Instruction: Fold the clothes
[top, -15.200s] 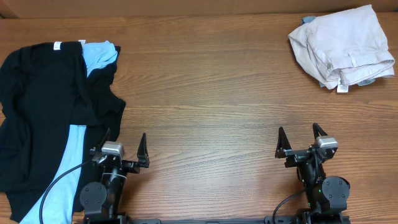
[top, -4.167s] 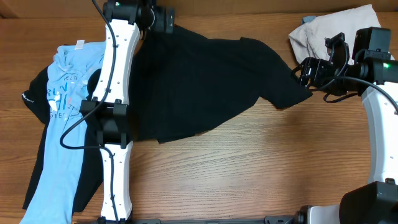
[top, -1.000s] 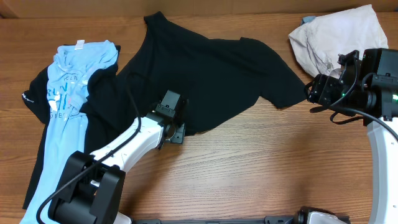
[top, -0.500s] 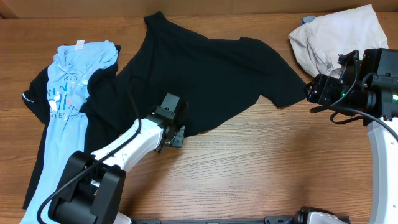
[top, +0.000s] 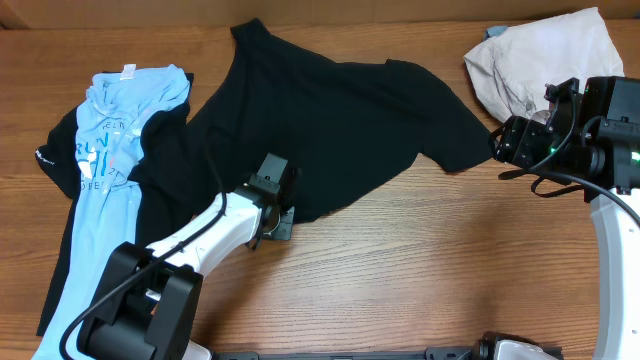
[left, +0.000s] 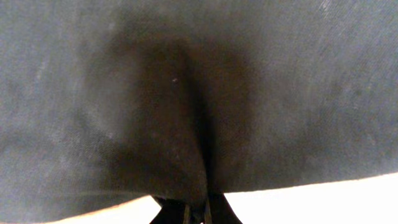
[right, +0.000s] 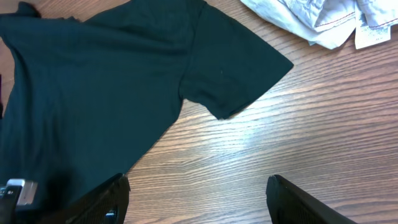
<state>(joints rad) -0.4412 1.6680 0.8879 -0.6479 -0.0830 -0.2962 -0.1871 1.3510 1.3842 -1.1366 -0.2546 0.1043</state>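
Note:
A large black shirt (top: 330, 120) lies spread across the middle of the table, one sleeve pointing right. My left gripper (top: 276, 208) is at the shirt's near hem and is shut on a pinched fold of it. In the left wrist view, black cloth (left: 186, 93) fills the frame and gathers into a crease at the gripper (left: 196, 213). A light blue printed tee (top: 108, 150) lies at the left. My right gripper (top: 505, 140) hovers open just right of the sleeve. In the right wrist view this gripper (right: 199, 190) has only bare wood between its fingers, with the sleeve (right: 230, 68) beyond.
A crumpled beige garment (top: 545, 65) sits at the back right, close to my right arm, and shows in the right wrist view (right: 317, 18). Another dark garment (top: 55, 160) lies under the blue tee. The wooden table (top: 420, 270) shows bare wood along the near side.
My left gripper has closed on the black shirt's near hem, bunching the cloth. The right gripper has moved up and sideways, its jaws somewhat narrower.

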